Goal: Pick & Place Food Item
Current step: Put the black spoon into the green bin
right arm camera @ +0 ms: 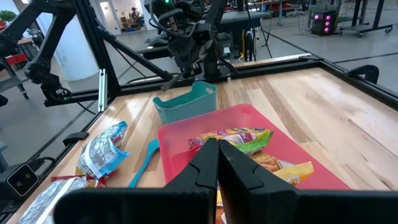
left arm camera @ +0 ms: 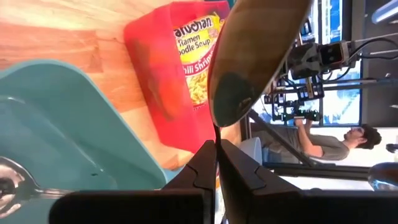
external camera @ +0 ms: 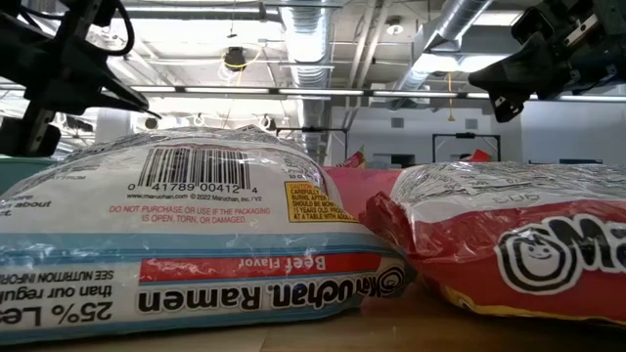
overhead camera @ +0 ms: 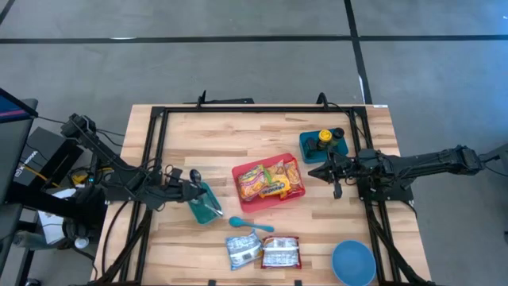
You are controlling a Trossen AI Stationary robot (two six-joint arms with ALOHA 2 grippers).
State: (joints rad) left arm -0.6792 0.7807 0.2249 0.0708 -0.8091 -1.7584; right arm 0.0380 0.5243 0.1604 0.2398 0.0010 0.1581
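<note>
Left hand [overhead camera: 194, 189], pinched shut on a spoon, hovers over the small teal plastic bin [overhead camera: 206, 203] at the left of the wooden counter [overhead camera: 262, 131]. Right hand [overhead camera: 321, 172], also closed but empty, sits just beside the right edge of the red plastic tray [overhead camera: 242, 171], which holds ramen packets [overhead camera: 270, 182]. Two silvery ramen packets [overhead camera: 263, 252] lie at the near edge, beside a blue bowl [overhead camera: 353, 261]. Bare wood stays open along the far side.
</note>
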